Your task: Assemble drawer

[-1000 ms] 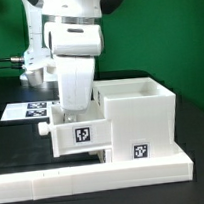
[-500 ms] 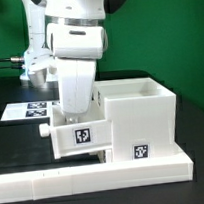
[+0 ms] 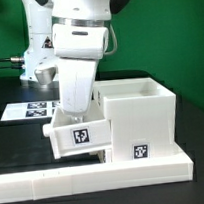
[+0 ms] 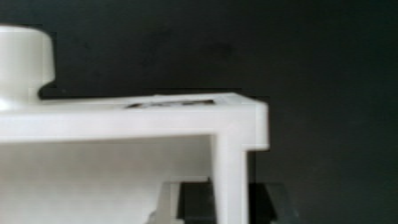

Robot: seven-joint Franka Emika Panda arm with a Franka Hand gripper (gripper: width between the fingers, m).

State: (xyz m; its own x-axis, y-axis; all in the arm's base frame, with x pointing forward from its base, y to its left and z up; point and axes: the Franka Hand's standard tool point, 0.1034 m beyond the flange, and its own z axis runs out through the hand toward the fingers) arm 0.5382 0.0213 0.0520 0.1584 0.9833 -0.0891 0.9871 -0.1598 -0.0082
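Observation:
The white box shell [image 3: 141,112] stands at the exterior view's right, open on top, with a marker tag low on its front. The smaller tray [image 3: 81,134], with a tag on its front, sits against the shell's left side and is tilted, its left end lower. My gripper [image 3: 71,113] reaches down into the tray and is shut on one of its walls. In the wrist view the thin white tray wall [image 4: 228,150] runs between my two dark fingers [image 4: 185,205]. My gripper [image 4: 226,205] is closed on the wall. The round white knob [image 4: 18,60] shows beyond it.
The marker board [image 3: 25,110] lies flat on the black table behind the tray at the exterior view's left. A low white rail [image 3: 96,174] runs along the table's front edge, just before the tray and the shell. A green wall stands behind.
My gripper has leaned and shifted a little toward the exterior view's right. The tray has tilted with it and moved closer against the box shell.

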